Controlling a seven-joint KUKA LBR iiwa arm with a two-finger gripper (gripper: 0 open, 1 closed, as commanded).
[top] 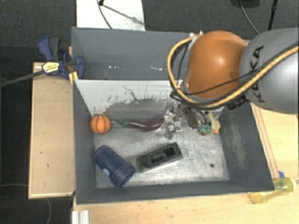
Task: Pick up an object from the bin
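Gripper (170, 126) low at right tip of purple eggplant (142, 123) in bin (140, 55), open or closed can't tell tbh, w/ orange ball (100, 124) just left of eggplant, black block (159, 156) & blue cup (112, 166) in front of it, small green-orange bit (206, 129) off to its right.

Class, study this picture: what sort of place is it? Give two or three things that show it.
Most likely a robotics lab bench: a KUKA arm with cables reaches into a grey metal bin holding small loose things, such as an orange ball and a blue cup on its side.
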